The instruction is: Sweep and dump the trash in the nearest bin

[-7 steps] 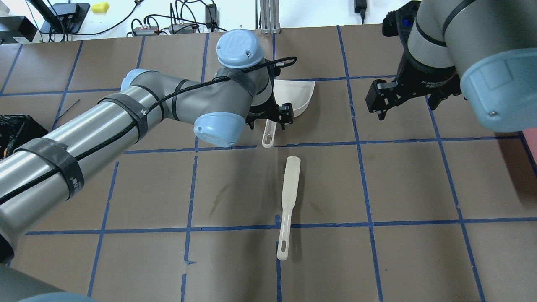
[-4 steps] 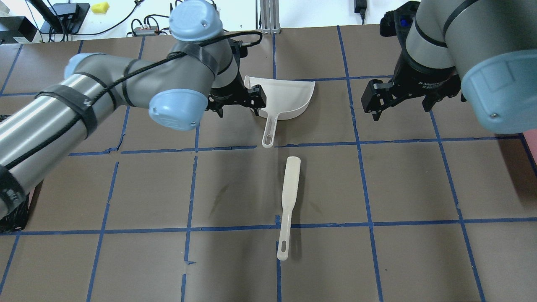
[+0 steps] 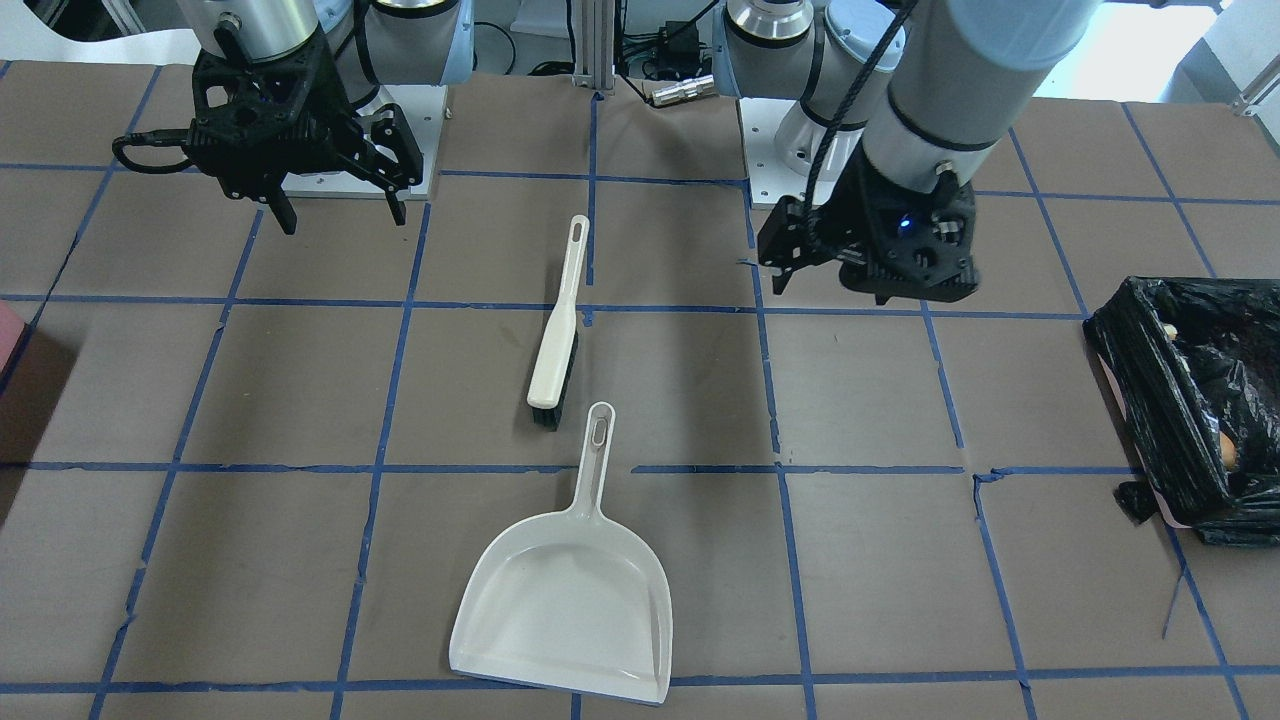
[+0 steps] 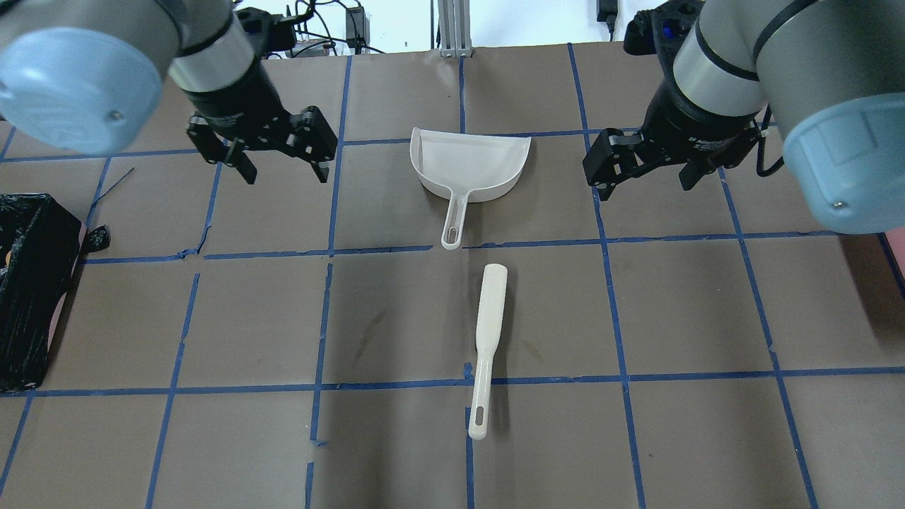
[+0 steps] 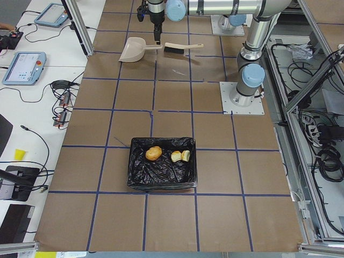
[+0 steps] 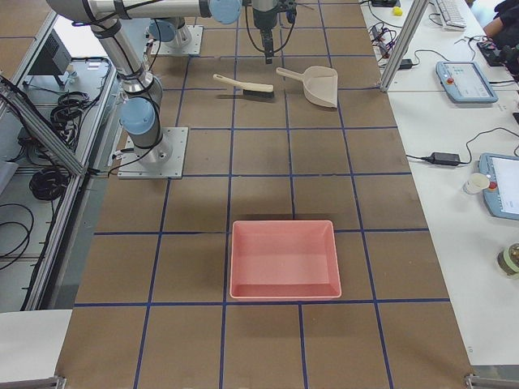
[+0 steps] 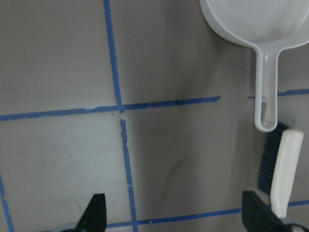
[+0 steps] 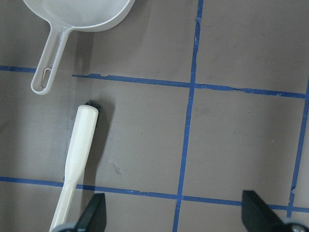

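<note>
Brown paper crossed by blue tape covers the table (image 4: 672, 318). Seen from overhead, the left gripper (image 4: 283, 170) and right gripper (image 4: 645, 185) hover with jaws spread wide and empty on either side of the white dustpan (image 4: 470, 166). The brush (image 4: 486, 339) lies just nearer the robot, and the black-lined bin (image 4: 32, 283) sits at the left edge, well apart from both claws. The front-facing camera shows the same layout, with the bin out beyond the left gripper. From the table's left end, the trash (image 5: 153, 153), a tan lump and two pale chunks, lies inside the bin, far from the grippers. The right-end view adds a pink tray (image 6: 284, 259) in the foreground. Both wrist cameras look down on the dustpan's handle and the brush, off to one side of each open claw.
</note>
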Controlling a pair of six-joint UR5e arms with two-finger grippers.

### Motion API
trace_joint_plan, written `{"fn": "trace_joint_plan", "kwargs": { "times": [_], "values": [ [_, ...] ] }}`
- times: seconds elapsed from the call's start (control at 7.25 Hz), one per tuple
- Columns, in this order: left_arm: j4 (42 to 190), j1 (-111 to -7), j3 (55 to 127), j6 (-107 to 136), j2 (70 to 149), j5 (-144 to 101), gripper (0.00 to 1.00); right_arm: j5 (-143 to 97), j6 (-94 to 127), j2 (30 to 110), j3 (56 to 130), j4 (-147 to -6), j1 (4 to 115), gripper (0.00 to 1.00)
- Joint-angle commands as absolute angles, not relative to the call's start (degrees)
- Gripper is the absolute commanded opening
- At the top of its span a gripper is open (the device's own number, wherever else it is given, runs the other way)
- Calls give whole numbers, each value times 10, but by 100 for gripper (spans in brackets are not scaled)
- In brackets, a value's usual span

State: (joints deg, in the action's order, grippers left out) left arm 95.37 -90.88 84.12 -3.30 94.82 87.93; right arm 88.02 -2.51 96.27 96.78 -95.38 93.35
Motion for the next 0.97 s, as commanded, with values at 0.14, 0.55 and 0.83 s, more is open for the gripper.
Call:
{"fn": "trace_joint_plan", "kwargs": {
  "times": [0.14,0.55,0.83],
  "values": [
    [1063,-888,758,-58,937,893,100,878,-18,963,969,-957,937,100],
    [1058,-889,767,-54,940,900,100,878,-18,962,969,-957,937,100],
    [1050,-889,767,-53,940,906,100,878,-18,962,969,-958,937,100]
  ]
}}
